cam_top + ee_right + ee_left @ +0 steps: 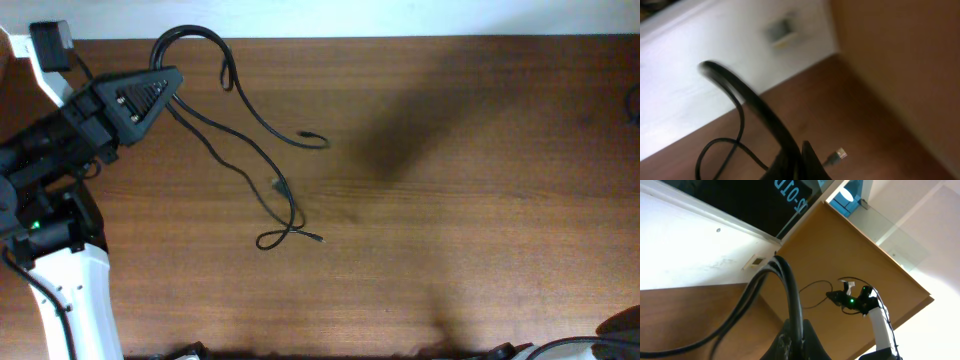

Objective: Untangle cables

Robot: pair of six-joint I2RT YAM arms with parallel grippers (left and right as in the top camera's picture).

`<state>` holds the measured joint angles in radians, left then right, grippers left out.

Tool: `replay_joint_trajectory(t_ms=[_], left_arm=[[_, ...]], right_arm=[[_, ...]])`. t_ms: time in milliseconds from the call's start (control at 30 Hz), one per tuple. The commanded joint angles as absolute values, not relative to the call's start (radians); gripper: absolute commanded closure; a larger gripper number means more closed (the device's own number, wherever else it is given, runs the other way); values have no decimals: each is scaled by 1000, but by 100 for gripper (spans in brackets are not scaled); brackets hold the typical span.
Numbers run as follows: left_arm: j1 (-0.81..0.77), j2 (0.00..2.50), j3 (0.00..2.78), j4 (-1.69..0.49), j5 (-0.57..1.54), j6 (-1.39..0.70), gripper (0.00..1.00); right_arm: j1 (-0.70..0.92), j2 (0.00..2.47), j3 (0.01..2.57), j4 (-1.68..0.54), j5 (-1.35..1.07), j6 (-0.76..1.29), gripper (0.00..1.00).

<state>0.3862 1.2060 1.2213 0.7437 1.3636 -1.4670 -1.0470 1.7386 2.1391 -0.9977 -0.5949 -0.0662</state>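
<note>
Closest to the lens in the left wrist view, two strands of the cables (792,297) rise side by side out of the left pincer (796,341), which is clamped narrow on them. Both strands then bend off to the picture's left.

Overhead gives the full lay that this close view misses. The bundle's long axis slants across the worktop (470,240), from a loop at the far left edge, just beside the pincer tip, down toward the arm bases. It ends there in a small closed loop with a short tail. A second branch leaves the top loop and points right, its plug end well apart from the pincer. So the pincer grips the far-left end, and nearly all the cord lies to its right.

Only the left wrist view shows the right arm (860,304), green light lit, far across the worktop; overhead catches a mere sliver of it.

Right wrist view is smeared: a black cord (755,109) curves up from the right pincer (799,167), with a metal-tipped plug (840,154) just beside it. Whether those jaws are clamped I cannot tell.
</note>
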Motion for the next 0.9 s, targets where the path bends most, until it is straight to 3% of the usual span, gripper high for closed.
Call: replay_joint_trajectory(t_ms=[0, 167, 200, 233, 367, 433, 600, 733, 867], left_arm=[[352, 1200, 1237, 751, 1346, -1472, 100], [257, 1200, 1237, 751, 1335, -1464, 100], [236, 1200, 1237, 752, 1331, -1464, 100], [223, 1200, 1237, 752, 1327, -1464, 100], [211, 1200, 1237, 752, 1317, -1464, 100], [211, 1200, 1237, 752, 1344, -1465, 100], [129, 1200, 1237, 751, 1433, -1426, 100], [56, 1200, 1237, 751, 1471, -1408, 100], [49, 1205, 1237, 751, 1548, -1260, 100]], right_arm=[[-1055, 1747, 2141, -913, -271, -17, 94], [-1055, 1777, 2141, -787, -141, -71, 96], [-1055, 1799, 2141, -769, -143, -73, 87], [-1054, 1815, 2141, -775, -156, -70, 1], [-1054, 1841, 2141, -830, -492, -74, 1], [-1052, 1841, 2141, -803, -913, -74, 1], [-938, 1840, 2141, -717, -1500, -74, 1], [-749, 1817, 2141, -759, -1552, -74, 1], [-484, 1764, 2141, -755, -1552, -74, 1]])
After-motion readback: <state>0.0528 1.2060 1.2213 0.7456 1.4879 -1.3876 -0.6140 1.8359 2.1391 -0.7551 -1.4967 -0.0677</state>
